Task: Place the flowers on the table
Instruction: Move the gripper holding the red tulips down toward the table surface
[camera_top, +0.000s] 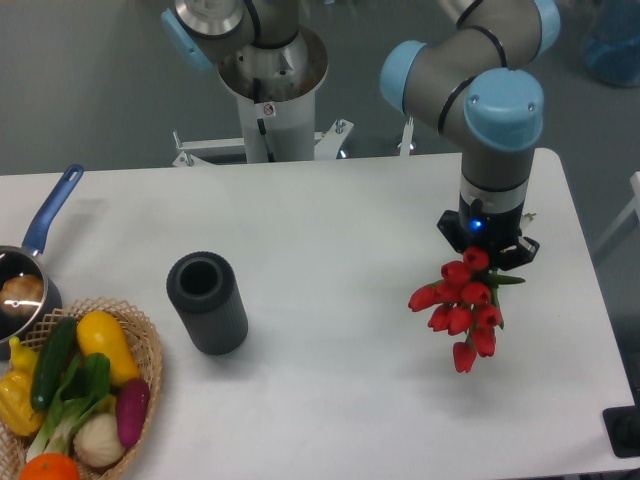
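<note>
The flowers (462, 307) are a bunch of red tulip heads with green leaves, hanging below my gripper (487, 258) over the right part of the white table (340, 230). The gripper points down from the arm's blue-capped wrist and is shut on the stems, which are mostly hidden under it. The red heads point toward the front left. I cannot tell whether the flowers touch the tabletop.
A dark grey cylinder vase (207, 302) stands upright left of centre. A wicker basket (150, 345) of vegetables sits at the front left corner. A pot with a blue handle (30, 262) is at the left edge. The robot base (270, 80) stands behind the table.
</note>
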